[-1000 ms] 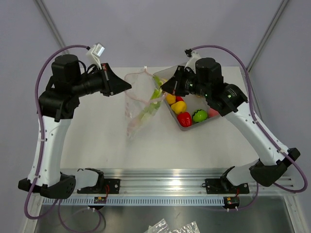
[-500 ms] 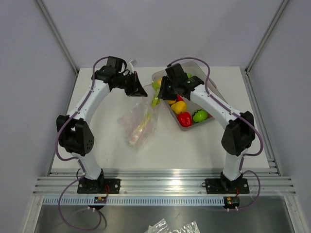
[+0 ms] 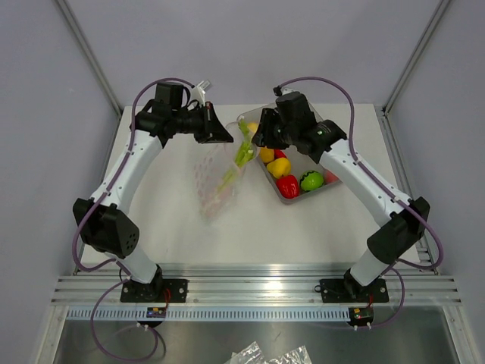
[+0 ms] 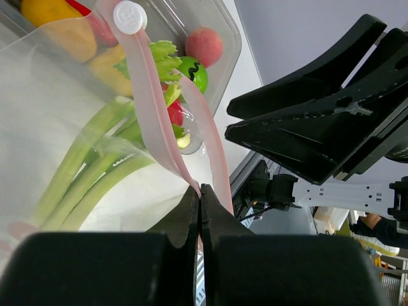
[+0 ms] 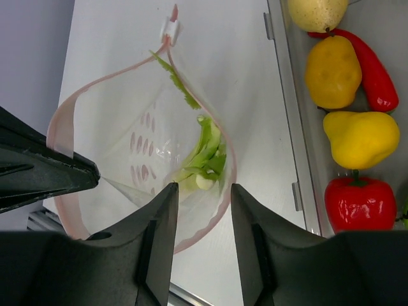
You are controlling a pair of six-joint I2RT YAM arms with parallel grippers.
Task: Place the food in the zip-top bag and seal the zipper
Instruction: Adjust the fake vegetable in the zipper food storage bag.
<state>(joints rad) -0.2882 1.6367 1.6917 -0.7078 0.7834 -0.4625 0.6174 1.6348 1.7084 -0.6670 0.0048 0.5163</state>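
The clear zip-top bag (image 3: 214,186) hangs with its mouth held open. My left gripper (image 4: 200,190) is shut on the pink zipper (image 4: 150,95) strip at the rim; its white slider (image 4: 129,16) sits at the far end. A green celery stalk (image 5: 207,152) lies inside the bag. My right gripper (image 5: 203,190) hovers over the bag mouth, open, with nothing between its fingers. More food sits in the grey tray (image 3: 292,200): a yellow pepper (image 5: 360,137), a red pepper (image 5: 354,204), a red chili (image 5: 377,73) and a green piece (image 3: 311,181).
The tray stands just right of the bag, with a pink peach (image 4: 204,46) and a yellow pear (image 5: 317,11) in it. My two grippers are close together over the bag mouth. White table (image 3: 303,235) lies in front of bag and tray.
My right gripper has gone from shut to open over the bag mouth, and the celery now rests inside the bag. The left gripper has kept its grip on the rim.
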